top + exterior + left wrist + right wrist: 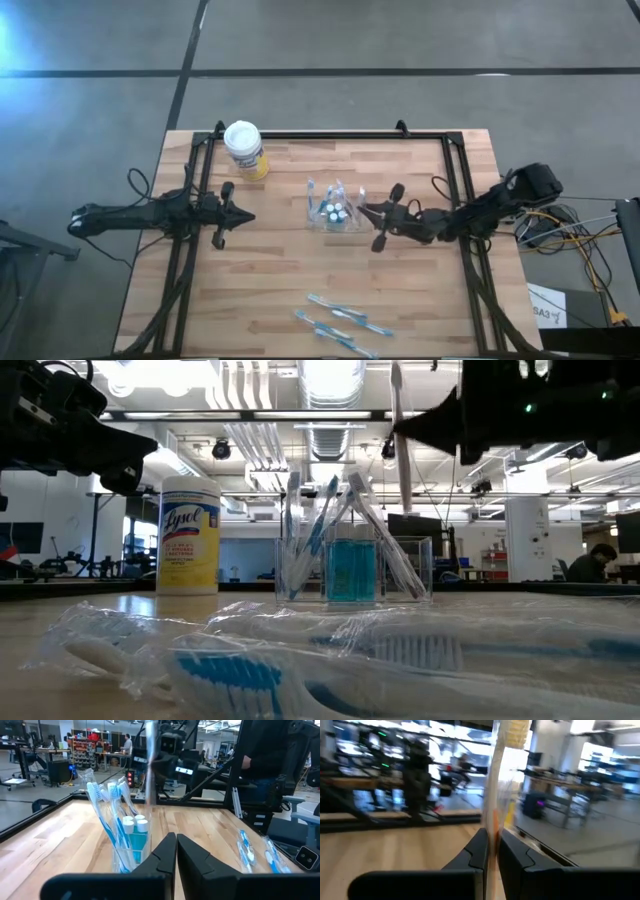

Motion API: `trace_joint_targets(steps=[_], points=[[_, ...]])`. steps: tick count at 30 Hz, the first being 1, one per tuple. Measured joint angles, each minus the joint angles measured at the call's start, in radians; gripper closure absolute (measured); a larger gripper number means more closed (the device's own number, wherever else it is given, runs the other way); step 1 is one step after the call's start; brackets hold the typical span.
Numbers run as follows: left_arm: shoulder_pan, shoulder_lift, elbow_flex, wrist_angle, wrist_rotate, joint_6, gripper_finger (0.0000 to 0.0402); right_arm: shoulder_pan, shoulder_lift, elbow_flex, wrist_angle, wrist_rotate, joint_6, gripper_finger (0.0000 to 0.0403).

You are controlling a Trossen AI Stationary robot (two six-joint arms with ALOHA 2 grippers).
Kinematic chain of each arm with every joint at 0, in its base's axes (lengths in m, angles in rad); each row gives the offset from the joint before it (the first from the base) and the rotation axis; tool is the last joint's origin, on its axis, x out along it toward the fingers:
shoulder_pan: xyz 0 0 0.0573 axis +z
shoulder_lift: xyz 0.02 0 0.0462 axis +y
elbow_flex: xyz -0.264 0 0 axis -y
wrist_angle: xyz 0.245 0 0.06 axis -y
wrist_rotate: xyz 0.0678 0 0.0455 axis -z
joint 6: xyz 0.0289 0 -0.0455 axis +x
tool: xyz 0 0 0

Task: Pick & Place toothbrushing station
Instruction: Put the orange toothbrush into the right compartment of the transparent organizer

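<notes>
toothbrush [495, 780] stands upright, pinched in the right gripper [384, 217] jaws just beside the holder [334, 212] (left gripper [222, 212] jaws closed, empty).

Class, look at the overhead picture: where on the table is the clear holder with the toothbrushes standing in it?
In the high view, the clear holder stands near the table's middle, between the two grippers, with the yellow canister behind it to the left.

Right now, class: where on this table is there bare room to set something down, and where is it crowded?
Bare wood lies on the table between the left pincer and the wrapped toothbrushes, and beyond the clear holder toward the far rail. It is crowded between the holder and the right pincer, which grips a toothbrush.
</notes>
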Motion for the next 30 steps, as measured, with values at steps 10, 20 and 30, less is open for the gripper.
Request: trace_joint_targets(steps=[10, 20, 30], points=[[0.000, 0.000, 0.000, 0.000, 0.000, -0.007, 0.0385, -0.003, 0.106, 0.000, 0.047, 0.123, 0.026, 0.0380], [0.000, 0.000, 0.000, -0.001, 0.000, -0.008, 0.0385, -0.014, 0.206, 0.012, 0.118, 0.139, 0.053, 0.0380], [0.000, 0.000, 0.000, -0.006, 0.000, -0.009, 0.0385, -0.026, 0.295, 0.036, 0.117, 0.159, 0.120, 0.0381]])
